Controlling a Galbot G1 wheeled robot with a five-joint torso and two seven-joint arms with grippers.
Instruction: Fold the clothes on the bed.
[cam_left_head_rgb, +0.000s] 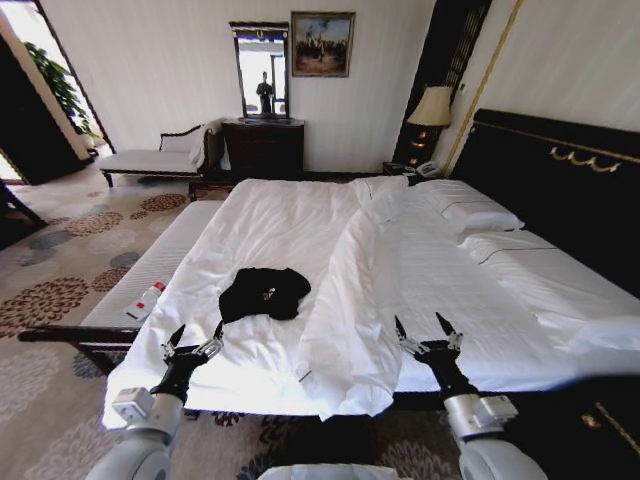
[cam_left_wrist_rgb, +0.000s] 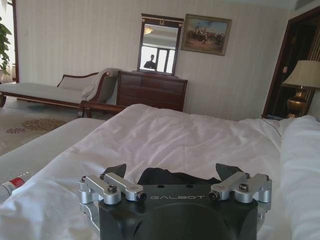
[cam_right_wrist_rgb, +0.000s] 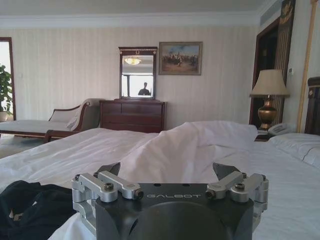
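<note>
Your crumpled black cotton T-shirt (cam_left_head_rgb: 264, 292) lies bunched on the big white-sheeted bed (cam_left_head_rgb: 300, 215), near its foot. The left gripper (cam_left_head_rgb: 192, 340) and right gripper (cam_left_head_rgb: 428, 332) hover spread and empty at the bed's near side, probably poised to reach. The left wrist view shows the shirt just beyond its fingers.

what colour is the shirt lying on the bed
Black; the shirt lies crumpled on the white bed, clearest in the head view.

- I see my left gripper (cam_left_head_rgb: 193, 338) raised at the lower left, on an arm reaching forward, fingers spread apart and holding nothing.
- My right gripper (cam_left_head_rgb: 428, 330) is level with it at the lower right, also spread and holding nothing.
</note>
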